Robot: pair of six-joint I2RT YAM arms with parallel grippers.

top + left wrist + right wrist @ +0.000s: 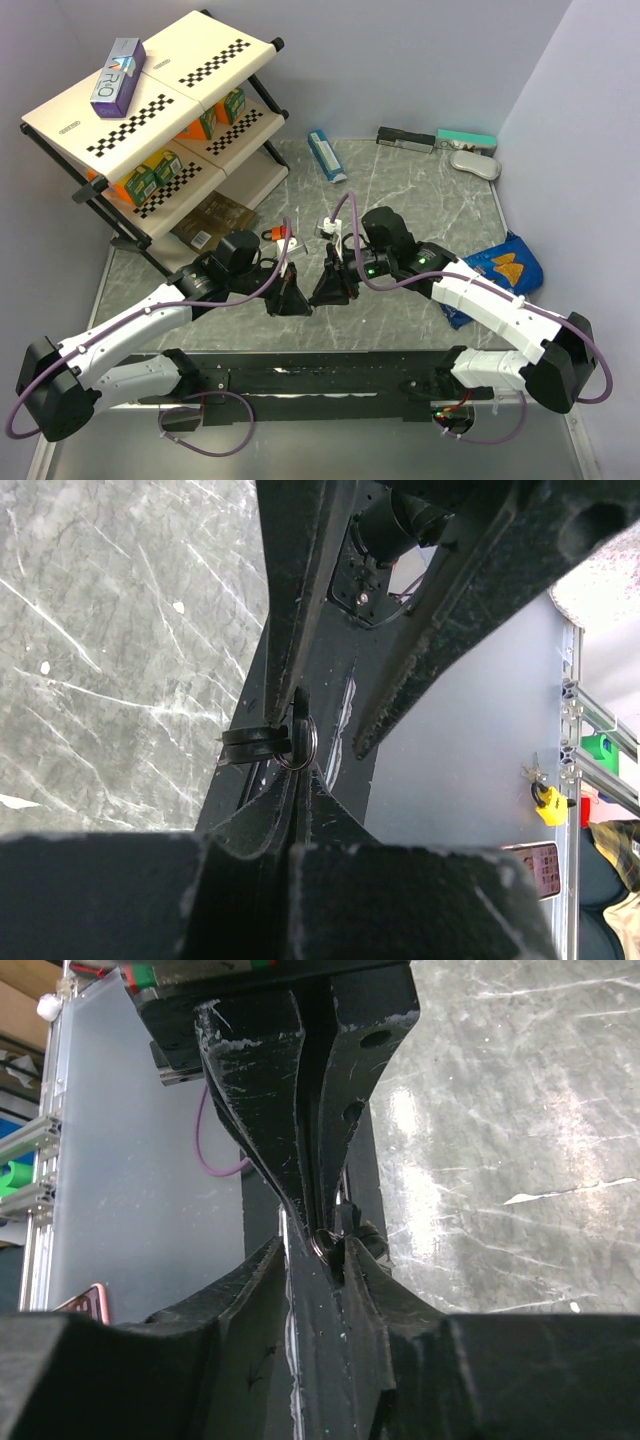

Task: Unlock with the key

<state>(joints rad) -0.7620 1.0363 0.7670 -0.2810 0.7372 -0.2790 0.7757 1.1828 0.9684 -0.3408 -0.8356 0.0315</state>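
The left gripper (pixel 297 785) is clamped shut on the key (pixel 262 745). The thin blade is pinched between its fingertips, and the black head and wire ring stick out just past them. The right gripper (pixel 315 1260) meets it tip to tip with its jaws parted. In the left wrist view, the right gripper's two fingers (pixel 300 600) spread apart on either side of the key. In the right wrist view, the ring (pixel 326 1241) sits between that gripper's own fingertips, but I cannot tell whether they touch it. From above, the two grippers come together a little toward 6 o'clock from the middle of the grey marbled tabletop (pixel 420 200), and the key itself is too small to make out there. An orange padlock (pixel 283 234) lies on the tabletop near the left gripper, at about 12 o'clock from it. A tilted shelf rack (pixel 70 120) stands at 10 o'clock, with a purple box (pixel 118 77) lying on its top. A blue carton (pixel 327 156) lies at 12 o'clock, and a blue snack bag (pixel 505 268) lies at 3 o'clock beside the right arm.
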